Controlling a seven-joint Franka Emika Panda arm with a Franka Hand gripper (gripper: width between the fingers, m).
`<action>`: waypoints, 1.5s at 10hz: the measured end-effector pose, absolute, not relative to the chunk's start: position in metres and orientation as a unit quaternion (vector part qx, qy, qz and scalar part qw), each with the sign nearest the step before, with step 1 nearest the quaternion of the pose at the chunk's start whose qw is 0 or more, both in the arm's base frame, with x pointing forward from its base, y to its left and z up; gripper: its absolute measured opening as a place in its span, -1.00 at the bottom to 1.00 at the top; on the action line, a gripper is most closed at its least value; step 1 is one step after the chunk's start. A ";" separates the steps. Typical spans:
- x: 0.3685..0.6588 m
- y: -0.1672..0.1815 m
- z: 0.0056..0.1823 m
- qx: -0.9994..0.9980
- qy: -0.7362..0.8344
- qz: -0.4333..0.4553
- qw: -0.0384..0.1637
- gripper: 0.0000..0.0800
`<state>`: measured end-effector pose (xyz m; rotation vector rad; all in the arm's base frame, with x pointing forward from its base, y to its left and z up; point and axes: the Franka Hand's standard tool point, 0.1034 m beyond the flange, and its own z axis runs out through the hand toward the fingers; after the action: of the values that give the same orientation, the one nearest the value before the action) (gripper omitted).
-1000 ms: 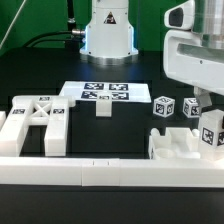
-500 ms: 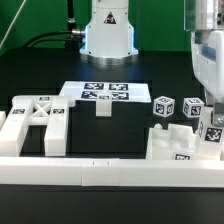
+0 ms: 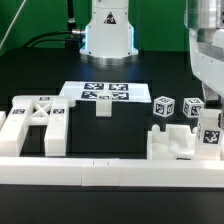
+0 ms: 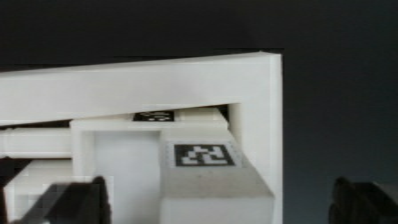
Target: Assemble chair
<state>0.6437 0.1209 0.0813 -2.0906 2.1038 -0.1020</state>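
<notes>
On the black tabletop [image 3: 150, 75], the white arm [image 3: 208, 50], as high as a second ago, is hovering over the chunky white tagged plastic chair blocks [image 3: 180, 145] at the exterior view's right, its gripper [image 4: 217, 205] spread wide astride one, having just let it go, holding nothing now.

arm [image 3: 207, 50]: cut off by the exterior view's right edge
fingers [image 4: 68, 200]: dark, blurred, cropped at the wrist view's edge

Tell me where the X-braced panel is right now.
The X-braced panel sits at the exterior view's left, by the front border rail and just left of the marker board.
</notes>
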 end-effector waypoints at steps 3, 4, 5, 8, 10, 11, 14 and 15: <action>0.644 0.120 0.082 -0.797 0.597 -0.047 0.080 0.62; 0.645 0.117 0.085 -0.850 0.518 -0.057 0.077 0.62; 0.645 0.116 0.090 -0.886 0.454 -0.060 0.069 0.62; 0.646 0.117 0.098 -0.932 0.349 -0.072 0.062 0.62; 0.646 0.116 0.097 -0.957 0.276 -0.076 0.055 0.62; 0.646 0.116 0.096 -0.964 0.248 -0.078 0.053 0.62; 0.613 0.102 0.118 -0.992 0.081 -0.088 0.039 0.62; 0.600 0.086 0.124 -0.994 0.058 -0.087 0.037 0.62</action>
<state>0.6003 0.0864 0.1245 -3.0506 0.1774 -0.2669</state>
